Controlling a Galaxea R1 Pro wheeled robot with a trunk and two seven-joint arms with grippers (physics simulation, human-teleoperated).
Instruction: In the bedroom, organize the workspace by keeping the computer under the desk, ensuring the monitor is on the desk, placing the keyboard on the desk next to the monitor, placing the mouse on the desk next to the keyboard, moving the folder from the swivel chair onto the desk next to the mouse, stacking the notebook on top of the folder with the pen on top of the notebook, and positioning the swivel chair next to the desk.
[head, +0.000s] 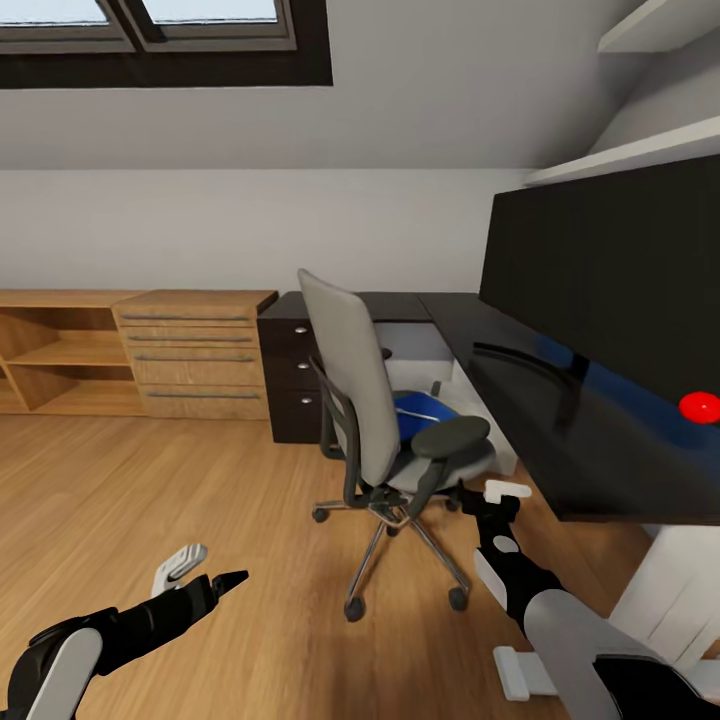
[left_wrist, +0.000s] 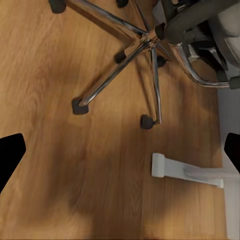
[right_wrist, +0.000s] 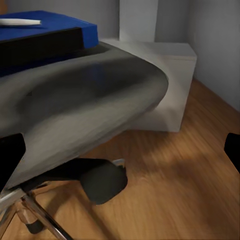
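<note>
Resting on the swivel chair (head: 365, 400), the folder (head: 425, 412) lies beyond the right hand (head: 497, 497).

i count one swivel chair (head: 385, 420), and on its seat one blue folder (right_wrist: 60, 25), one dark notebook (right_wrist: 40, 45) and one pen (right_wrist: 20, 21), all just ahead of my right end effector (head: 505, 492). one computer (right_wrist: 167, 82) beyond them. one black surface (head: 520, 390) with one monitor (head: 610, 270). one wooden dresser (head: 195, 352). two end effectors, counting the left end effector (head: 205, 570). five castors under the left one.
</note>
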